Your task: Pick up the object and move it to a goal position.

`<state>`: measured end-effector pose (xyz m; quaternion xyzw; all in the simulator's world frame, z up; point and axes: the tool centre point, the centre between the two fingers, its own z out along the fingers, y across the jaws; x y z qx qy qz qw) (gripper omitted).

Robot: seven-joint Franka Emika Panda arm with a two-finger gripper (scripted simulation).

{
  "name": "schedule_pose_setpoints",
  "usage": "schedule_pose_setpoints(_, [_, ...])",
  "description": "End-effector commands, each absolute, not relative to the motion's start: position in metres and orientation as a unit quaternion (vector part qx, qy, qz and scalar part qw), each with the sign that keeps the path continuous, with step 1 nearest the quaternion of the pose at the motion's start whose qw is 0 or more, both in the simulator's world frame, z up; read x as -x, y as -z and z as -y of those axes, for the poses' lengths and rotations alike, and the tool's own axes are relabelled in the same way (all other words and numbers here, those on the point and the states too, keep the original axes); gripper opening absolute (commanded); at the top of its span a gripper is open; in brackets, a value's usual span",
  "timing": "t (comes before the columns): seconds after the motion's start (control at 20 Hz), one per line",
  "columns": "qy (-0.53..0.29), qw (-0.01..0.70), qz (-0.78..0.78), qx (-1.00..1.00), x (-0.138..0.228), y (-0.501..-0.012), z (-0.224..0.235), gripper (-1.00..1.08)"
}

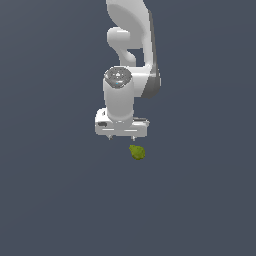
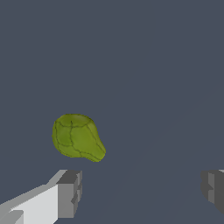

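- In the exterior view the arm is cut off by the upper edge, so its base is out of sight
- The gripper shows there only as a white block with two short stubs beneath it — too small to judge the gap between them
- In the wrist view both fingers are cropped by the frame edge; only grey pads and part of one white body appear
- That wrist view settles the matter: the fingers stand spread wide apart, with nothing between them
- The object sits on the plain dark grey floor, just below the gripper and toward the exterior view's right, not touching it
- Up close the object is olive-green, lumpy and pear-shaped — dark seams split its surface into facets, and one end narrows
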<state>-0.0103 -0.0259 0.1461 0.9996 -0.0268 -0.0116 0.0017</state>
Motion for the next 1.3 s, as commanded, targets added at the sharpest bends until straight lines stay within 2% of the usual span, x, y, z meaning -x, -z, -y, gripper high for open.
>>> schedule_pose_setpoints(0.0, [0.012, 0.002, 0.027, -1.0, 0.01, -0.146, 0.026, 1.0])
schedule_pose_setpoints(0.7, [0.014, 0.011, 0.014, -1.0, 0.007, -0.147, 0.041, 1.0])
schedule_pose_setpoints(0.95, [0.011, 0.01, -0.018, -1.0, 0.006, -0.135, 0.023, 1.0])
schedule_pose_setpoints(1.25, [0.005, 0.005, -0.093, -0.996, 0.007, -0.107, -0.02, 1.0])
